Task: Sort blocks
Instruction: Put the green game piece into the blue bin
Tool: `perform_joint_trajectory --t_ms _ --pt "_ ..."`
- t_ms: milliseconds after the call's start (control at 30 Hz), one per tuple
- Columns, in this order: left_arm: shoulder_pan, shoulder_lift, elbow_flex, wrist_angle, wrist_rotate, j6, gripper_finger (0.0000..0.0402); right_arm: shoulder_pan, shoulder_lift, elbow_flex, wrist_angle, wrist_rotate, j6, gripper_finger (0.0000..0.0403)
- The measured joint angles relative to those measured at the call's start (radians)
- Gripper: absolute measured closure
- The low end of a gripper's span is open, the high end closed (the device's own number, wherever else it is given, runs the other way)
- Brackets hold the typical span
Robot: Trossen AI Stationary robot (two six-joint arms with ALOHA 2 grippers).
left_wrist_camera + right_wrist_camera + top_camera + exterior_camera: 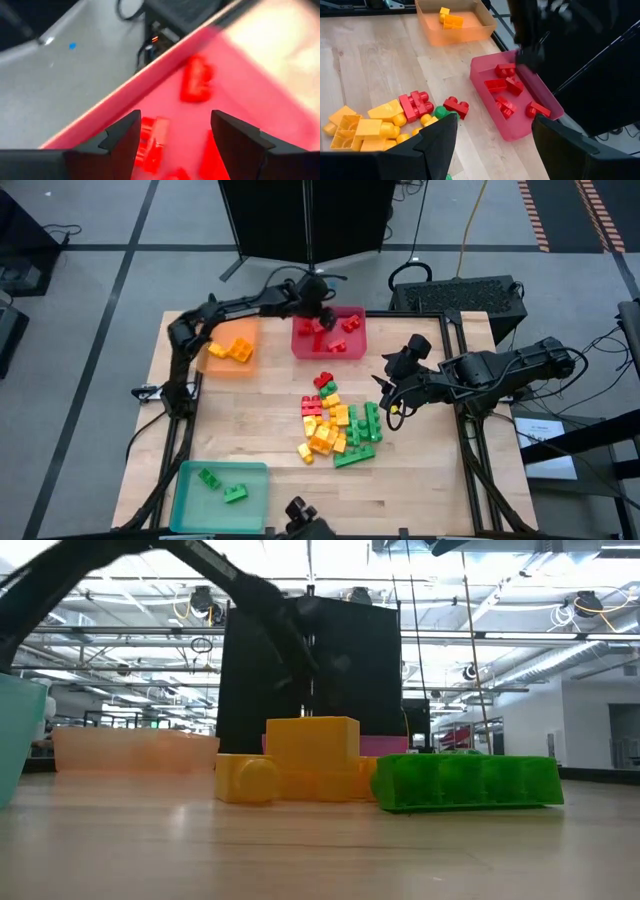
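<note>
Left gripper point(172, 135) is hovering open and empty over the far red tray point(357, 340) — five-odd red blocks point(506, 69) inside, blurry. Right gripper point(492, 137) is waiting open beside the central pile point(338, 425), count unclear.

Honestly can't read any text, labels, brand names or numbers anywhere here; nothing legible on the bricks, trays or tabletop.
</note>
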Motion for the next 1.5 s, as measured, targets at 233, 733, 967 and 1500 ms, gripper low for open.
perform_joint_trajectory --t_ms 233,733,967,1500 --pt "-0.139 -0.129 0.001 -0.069 0.141 0.341 0.0158 0.000 0.000 0.000 0.008 0.000 0.007 0.0154" --pt "-0.343 0.078 -0.001 0.082 0.399 0.642 0.0158 0.010 0.000 0.000 0.044 -0.033 0.059 0.0154" --pt "-0.393 0.096 0.001 0.183 0.387 0.649 0.0158 0.030 0.000 0.000 0.051 -0.064 0.054 0.0154" --pt "-0.414 -0.146 0.000 -0.238 0.431 0.570 0.0158 0.072 0.007 -0.210 -0.147 -0.181 0.455 0.0154"
